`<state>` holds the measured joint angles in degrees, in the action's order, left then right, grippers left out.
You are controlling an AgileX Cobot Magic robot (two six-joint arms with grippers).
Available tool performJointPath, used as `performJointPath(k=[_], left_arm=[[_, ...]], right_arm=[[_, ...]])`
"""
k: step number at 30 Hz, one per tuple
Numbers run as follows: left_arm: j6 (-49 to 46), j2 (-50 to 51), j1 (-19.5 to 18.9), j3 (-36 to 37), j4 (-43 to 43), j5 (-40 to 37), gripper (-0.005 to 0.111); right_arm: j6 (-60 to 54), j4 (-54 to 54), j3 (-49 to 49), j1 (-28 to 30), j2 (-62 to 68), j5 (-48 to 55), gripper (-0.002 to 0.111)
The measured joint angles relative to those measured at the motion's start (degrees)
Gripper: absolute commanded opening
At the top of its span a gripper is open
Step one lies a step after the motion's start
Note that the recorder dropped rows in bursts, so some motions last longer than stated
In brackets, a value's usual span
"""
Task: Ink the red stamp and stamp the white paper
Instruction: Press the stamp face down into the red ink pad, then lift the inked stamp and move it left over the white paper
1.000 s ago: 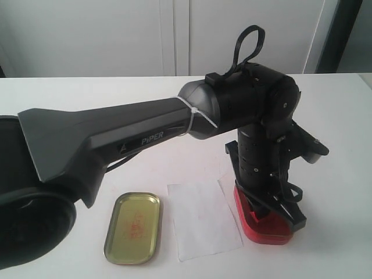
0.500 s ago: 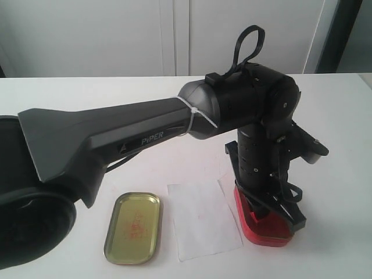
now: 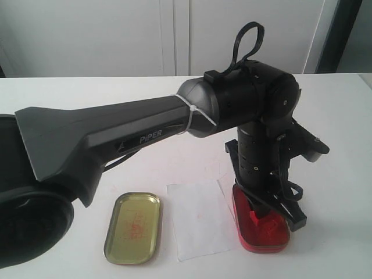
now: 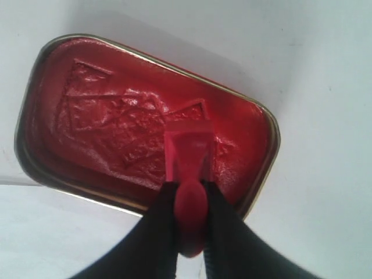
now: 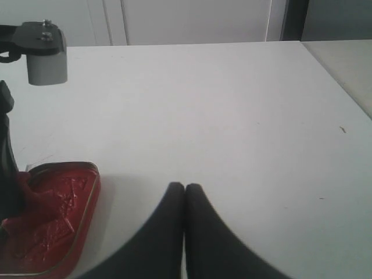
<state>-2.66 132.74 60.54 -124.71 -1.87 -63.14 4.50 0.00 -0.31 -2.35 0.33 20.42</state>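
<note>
My left gripper (image 4: 190, 192) is shut on the knobbed handle of the red stamp (image 4: 187, 157), whose block hangs just over the red ink-pad tin (image 4: 104, 116). In the exterior view the left gripper (image 3: 263, 214) points down over that tin (image 3: 272, 235), with the stamp (image 3: 256, 220) showing between the fingers. The white paper (image 3: 200, 220) lies flat just left of the tin. My right gripper (image 5: 185, 189) is shut on nothing, held well above the table and pointing nearly level.
An open gold tin lid (image 3: 133, 228) with red smears lies left of the paper. The left arm's long black link (image 3: 116, 139) spans the scene from the left. The white table (image 5: 232, 104) ends at an edge on the far right.
The left gripper has stayed at the same height with the stamp. The paper and the lid have stayed put, but the tin has shifted slightly toward the front.
</note>
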Motion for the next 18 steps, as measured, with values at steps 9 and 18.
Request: performJointPath(k=[9,18], left_arm=[[0.0,-1.2,0.0,0.0,0.0,-1.5,0.000],[0.0,-3.2,-0.4,0.0,2.3,-1.5,0.000]], right_arm=[[0.0,0.0,0.0,0.0,0.0,0.0,0.000],[0.0,0.0,0.0,0.0,0.0,0.0,0.000]])
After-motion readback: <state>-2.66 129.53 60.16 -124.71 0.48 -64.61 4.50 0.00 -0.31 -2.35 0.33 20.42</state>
